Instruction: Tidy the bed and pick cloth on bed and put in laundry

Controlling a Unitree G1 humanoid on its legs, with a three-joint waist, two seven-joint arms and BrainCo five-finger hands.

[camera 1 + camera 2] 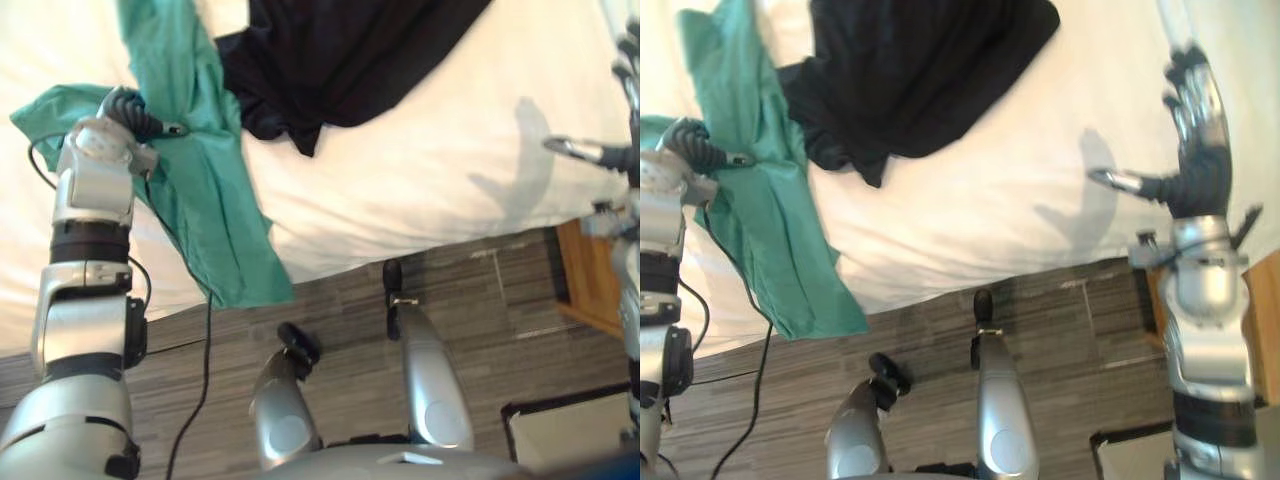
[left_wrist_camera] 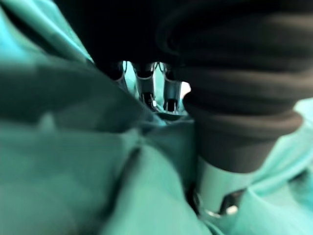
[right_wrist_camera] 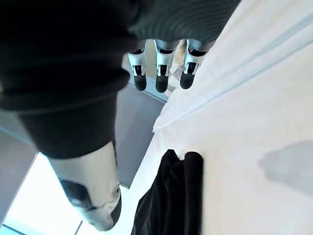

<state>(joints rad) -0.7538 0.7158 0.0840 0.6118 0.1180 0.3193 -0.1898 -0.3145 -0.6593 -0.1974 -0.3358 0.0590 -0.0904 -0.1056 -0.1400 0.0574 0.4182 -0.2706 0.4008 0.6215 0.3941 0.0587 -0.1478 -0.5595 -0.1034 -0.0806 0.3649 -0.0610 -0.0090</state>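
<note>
- Green cloth (image 1: 210,200) lies bunched around the left hand (image 1: 130,112) on the bed (image 1: 430,170). One end runs past the hand and out of view, and the other hangs from the hand over the bed's edge, above the floor (image 1: 480,300).
- Folds of the cloth crowd the left hand in its wrist view, so it cannot be told whether the hand grips the cloth.
- A black cloth (image 1: 340,60) lies crumpled just beside the left hand, touching the green cloth, with its far part cut off.
- The right hand (image 1: 1198,160) hovers spread above bare sheet, fingers (image 3: 164,73) straight and thumb out, well apart from both cloths and holding nothing.
- Open sheet stretches between the right hand and the black cloth.
- Below the right hand, past the bed's edge, stand a wooden piece (image 1: 592,270) and a dark-framed pale thing (image 1: 560,430), both cut off and hard to identify.
</note>
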